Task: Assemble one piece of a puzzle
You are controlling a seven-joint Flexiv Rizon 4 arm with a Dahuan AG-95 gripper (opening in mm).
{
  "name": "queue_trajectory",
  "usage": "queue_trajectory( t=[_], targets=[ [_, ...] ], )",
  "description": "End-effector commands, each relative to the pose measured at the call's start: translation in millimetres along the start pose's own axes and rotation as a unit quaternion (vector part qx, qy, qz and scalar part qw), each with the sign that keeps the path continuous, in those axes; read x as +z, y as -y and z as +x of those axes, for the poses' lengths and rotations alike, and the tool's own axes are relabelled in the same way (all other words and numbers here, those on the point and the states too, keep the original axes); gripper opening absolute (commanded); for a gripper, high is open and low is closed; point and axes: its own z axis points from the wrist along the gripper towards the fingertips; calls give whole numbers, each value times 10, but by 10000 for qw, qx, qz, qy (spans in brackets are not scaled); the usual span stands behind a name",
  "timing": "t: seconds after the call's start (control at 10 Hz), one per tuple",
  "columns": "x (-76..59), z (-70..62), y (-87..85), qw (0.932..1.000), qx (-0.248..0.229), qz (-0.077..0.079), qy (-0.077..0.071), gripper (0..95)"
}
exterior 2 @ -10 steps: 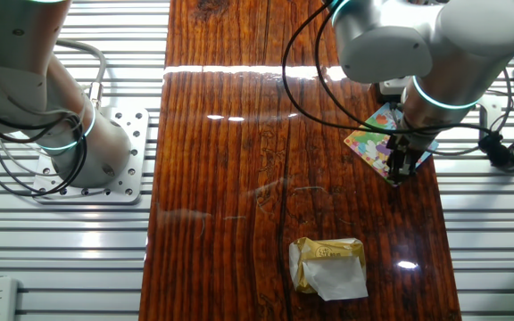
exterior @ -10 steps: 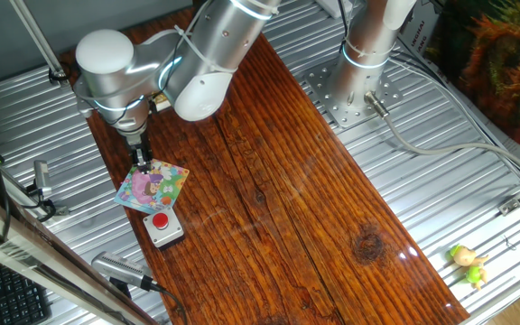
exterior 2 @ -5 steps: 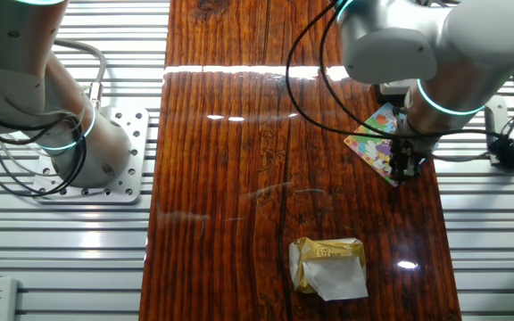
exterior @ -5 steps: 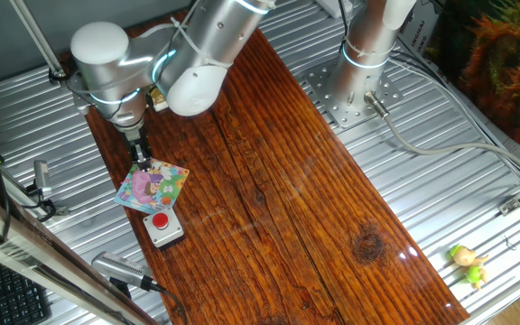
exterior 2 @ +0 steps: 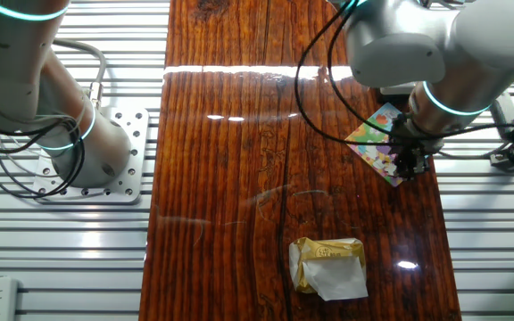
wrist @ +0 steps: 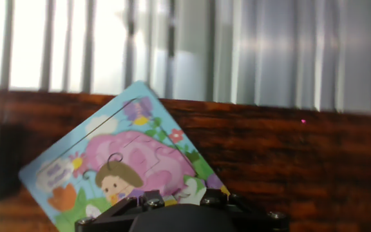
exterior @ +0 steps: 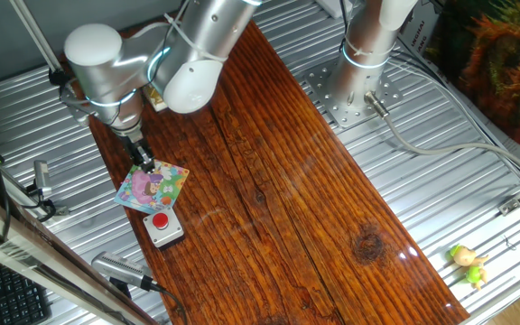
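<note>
I see my gripper [exterior: 144, 165] low at the puzzle [exterior: 153, 187], left of frame, finger gap unreadable, red-button box [exterior: 162, 227] just below

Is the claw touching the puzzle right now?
Cannot tell. In both fixed views the claw overlaps the puzzle's edge, and the hand view hides the fingertips, so no contact or gap shows plainly.

The table [exterior: 305, 208] is dark reddish wood with strong grain and a glossy varnish that throws white glare. Ribbed, matt silvery metal [exterior: 25, 126] flanks it on both sides. The puzzle [exterior: 153, 186] looks like smooth printed card. At lower centre, a crumpled wrapper [exterior 2: 328, 266] shines gold and white.
</note>
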Motion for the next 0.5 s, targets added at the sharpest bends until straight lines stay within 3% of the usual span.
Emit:
queue_trajectory(
  t=[0.1,0.5],
  targets=[
    [-135,-18,-24,9959,-897,6,-92,380],
    [-177,-18,-28,9896,-1392,296,-190,380]
  ],
)
